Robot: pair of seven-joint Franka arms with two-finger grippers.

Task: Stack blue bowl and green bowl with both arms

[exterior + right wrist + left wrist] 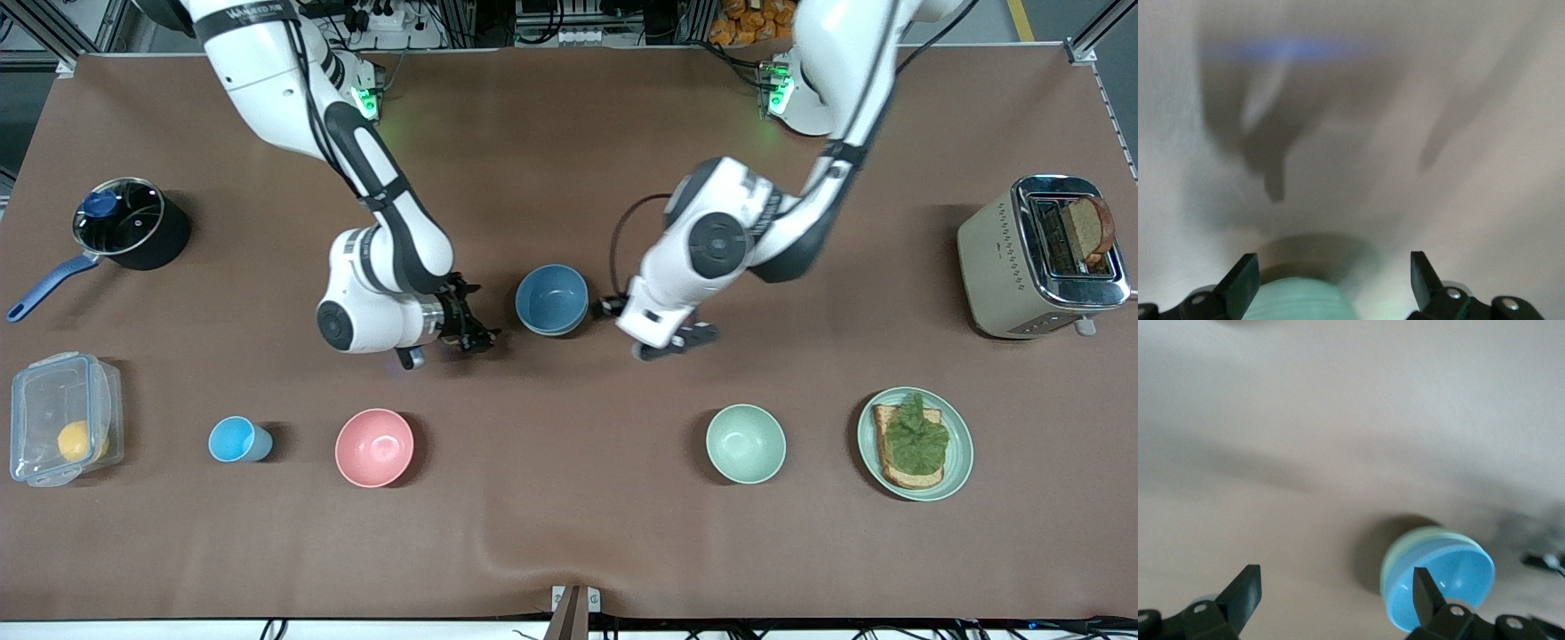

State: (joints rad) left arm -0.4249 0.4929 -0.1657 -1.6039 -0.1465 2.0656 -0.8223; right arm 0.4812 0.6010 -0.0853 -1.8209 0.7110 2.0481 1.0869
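The blue bowl [551, 298] sits nested inside the green bowl [553, 331], whose rim just shows under it, at the table's middle. In the left wrist view the blue bowl [1458, 583] sits in the green bowl [1405, 553] beside one finger. My left gripper [680, 345] [1335, 587] is open and empty over the table beside the stack, toward the left arm's end. My right gripper [480, 313] [1333, 267] is open and empty beside the stack, toward the right arm's end. A blurred pale green round surface [1295, 300] shows low between its fingers.
A pink bowl [374, 447], a light-blue cup [236, 439], a paler mint bowl [745, 443] and a green plate [962, 453] with toast stand nearer the front camera. A pot [133, 222], a clear box [58, 418] and a toaster [1036, 258] stand at the table's ends.
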